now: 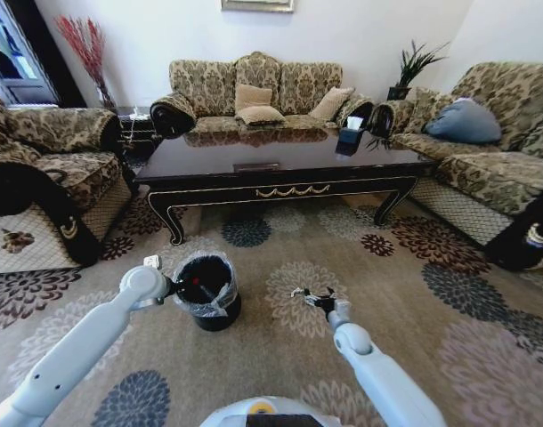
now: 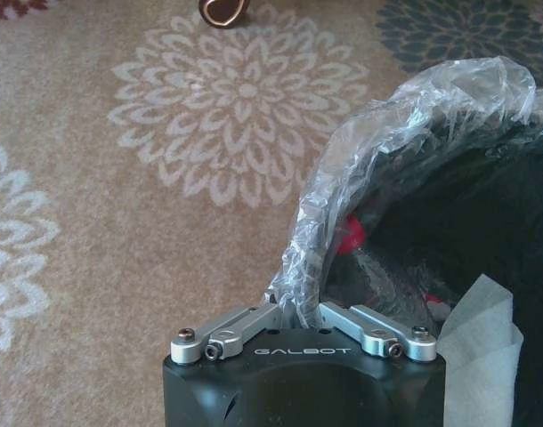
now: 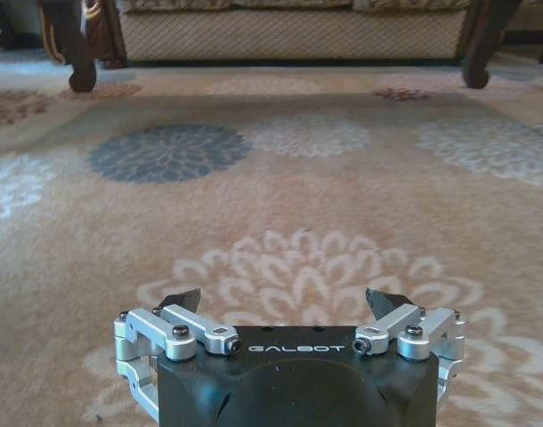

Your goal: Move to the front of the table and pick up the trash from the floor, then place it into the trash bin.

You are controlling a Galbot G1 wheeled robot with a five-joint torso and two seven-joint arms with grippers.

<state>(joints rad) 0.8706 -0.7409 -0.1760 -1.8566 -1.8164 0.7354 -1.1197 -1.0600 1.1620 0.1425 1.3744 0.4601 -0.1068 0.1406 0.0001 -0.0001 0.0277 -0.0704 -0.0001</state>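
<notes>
The black trash bin (image 1: pixel 209 298) with its clear liner stands on the carpet before the dark table (image 1: pixel 280 165). My left gripper (image 1: pixel 181 286) is at the bin's near-left rim. In the left wrist view the left gripper (image 2: pixel 298 307) is shut, with the ruffled liner (image 2: pixel 387 142) rising right where the fingers meet. White paper trash (image 2: pixel 481 356) lies just inside the bin (image 2: pixel 485 222), near a red scrap (image 2: pixel 347 236). My right gripper (image 1: pixel 309 295) hovers low over the carpet to the bin's right. The right gripper (image 3: pixel 285 301) is open and empty. A small white part of my left wrist shows left of the bin.
Patterned sofas stand at the left (image 1: pixel 40 178), back (image 1: pixel 254 89) and right (image 1: pixel 503 151) of the table. A dark tissue box (image 1: pixel 349 133) sits on the tabletop. Open flowered carpet (image 1: pixel 414 294) stretches to my right.
</notes>
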